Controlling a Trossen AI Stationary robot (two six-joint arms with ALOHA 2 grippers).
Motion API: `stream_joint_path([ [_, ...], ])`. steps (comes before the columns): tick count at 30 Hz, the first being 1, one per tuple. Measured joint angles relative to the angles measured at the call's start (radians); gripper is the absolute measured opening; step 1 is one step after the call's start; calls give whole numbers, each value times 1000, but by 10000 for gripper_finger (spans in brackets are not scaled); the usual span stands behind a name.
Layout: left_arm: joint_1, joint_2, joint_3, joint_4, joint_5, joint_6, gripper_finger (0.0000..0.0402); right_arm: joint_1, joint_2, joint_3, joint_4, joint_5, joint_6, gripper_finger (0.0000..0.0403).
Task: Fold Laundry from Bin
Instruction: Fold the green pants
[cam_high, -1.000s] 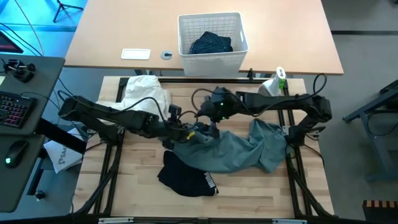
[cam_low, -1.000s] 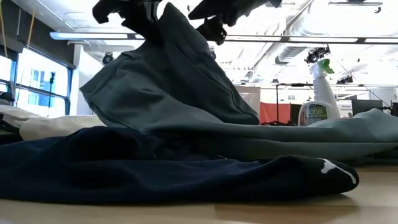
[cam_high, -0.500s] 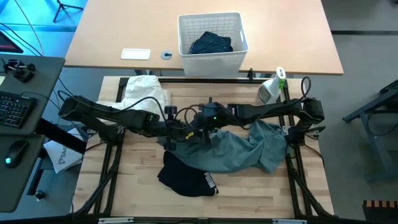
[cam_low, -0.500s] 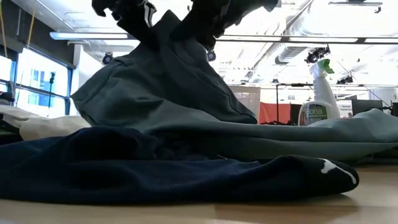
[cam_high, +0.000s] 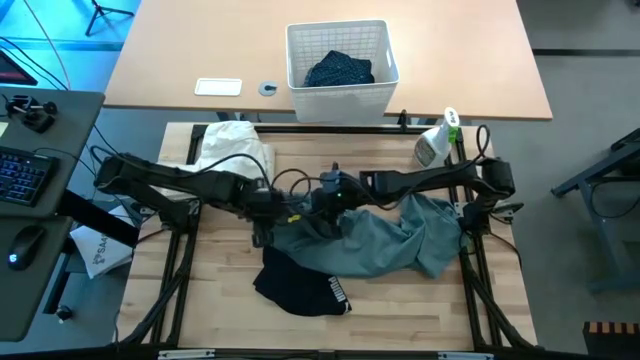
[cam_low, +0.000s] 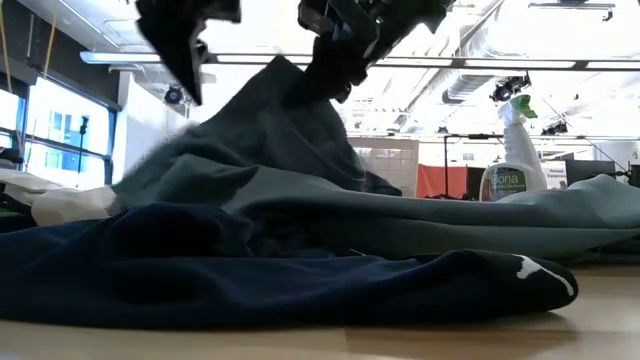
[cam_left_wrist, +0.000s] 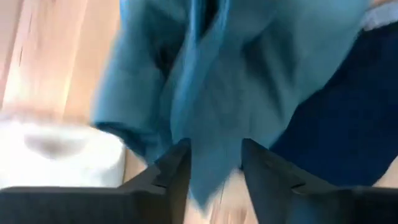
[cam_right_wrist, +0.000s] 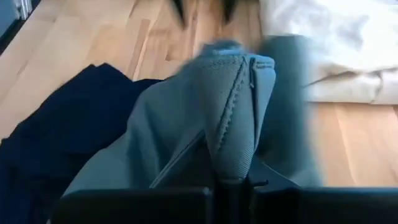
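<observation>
Both arms have slid leftward since a second ago, and the raised peak of the grey-green top (cam_low: 290, 140) has sagged a little, its left flank blurring as the left pincer (cam_low: 185, 45) pulls clear of it.

Nearest on the desk (cam_high: 230, 310) lies the black piece with white lettering (cam_high: 300, 285), crumpled and unfolded. Just beyond it, and partly overlapping it, the grey-green top spreads rightward in loose heaps; the right pincer (cam_high: 330, 195) is clamped on a seam of it at mid-desk, holding that corner up. The left pincer stands just to the left, fingers apart with cloth lying between and beyond them, so it seems to grip nothing. At the far left a white cloth (cam_high: 235, 150) sits bunched. Farther still, on the tan desk behind, the bin (cam_high: 342, 95) holds the navy dotted trousers (cam_high: 338, 70).

By my reading nothing is folded yet: three garments are out, one remains in the bin, and the top is only being spread.

No plaid shirt shows anywhere. The left wrist view is smeared, and the black piece blocks only the lower part of the low view.
</observation>
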Motion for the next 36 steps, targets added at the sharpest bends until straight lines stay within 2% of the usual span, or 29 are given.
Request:
stream_joint_path([
  [4,10,-23,-5,-127,7,-112,160,24,4,0,-21,-1,-8,9],
  [6,18,-43,-29,-131,8,-193,170,34,3,0,-16,-1,-20,9],
  [9,53,-96,-129,-68,23,-344,178,43,3,0,-20,0,-20,4],
  [14,168,-201,-411,248,59,-565,182,54,3,0,-34,11,-6,4],
  [19,313,-220,-635,639,52,-612,182,69,3,0,-43,11,5,3],
  [23,391,-163,-709,739,47,-617,182,72,3,0,-67,11,29,3],
  [28,413,-56,-745,906,84,-560,180,69,-5,0,-86,13,36,4],
  [30,400,-14,-741,989,116,-509,169,60,-20,0,-89,21,36,4],
  [32,375,10,-730,1014,133,-463,139,47,-35,0,-101,20,36,4],
  [36,342,15,-692,1013,147,-364,31,17,-59,0,-117,19,36,4],
])
